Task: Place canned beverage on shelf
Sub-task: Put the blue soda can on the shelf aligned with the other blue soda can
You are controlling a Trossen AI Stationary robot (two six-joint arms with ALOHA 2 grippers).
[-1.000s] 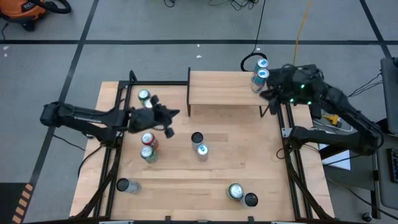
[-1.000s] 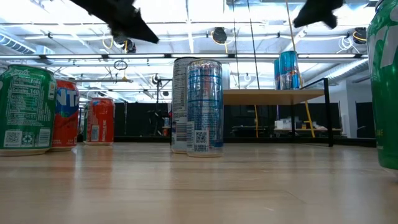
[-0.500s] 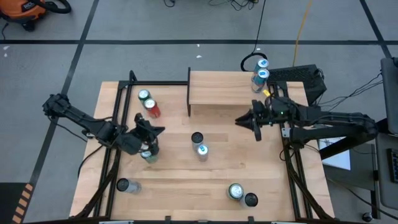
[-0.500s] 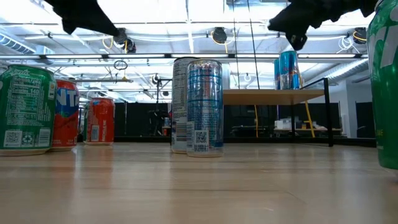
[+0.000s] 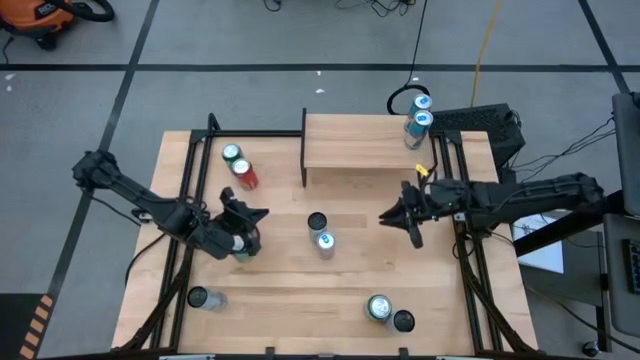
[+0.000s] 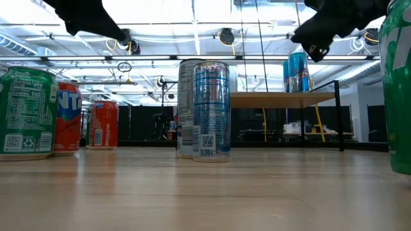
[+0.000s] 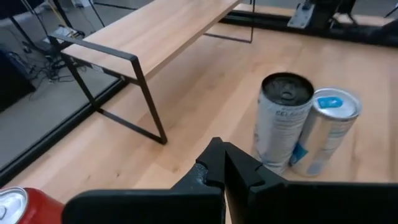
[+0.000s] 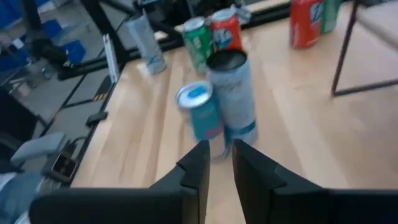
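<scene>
Since a second ago our right gripper, slightly parted and empty, left the shelf's right end, where two blue cans stand; our left gripper is closed, and table cans remain.

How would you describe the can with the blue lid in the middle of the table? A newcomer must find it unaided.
Start at the small light-wood shelf with black legs at the table's far edge. In front of it, mid-table, two slim cans stand touching. The slim silver-and-blue can with the blue lid is the nearer one; its neighbour, the slim grey can with the dark top, sits closer to the shelf.
</scene>
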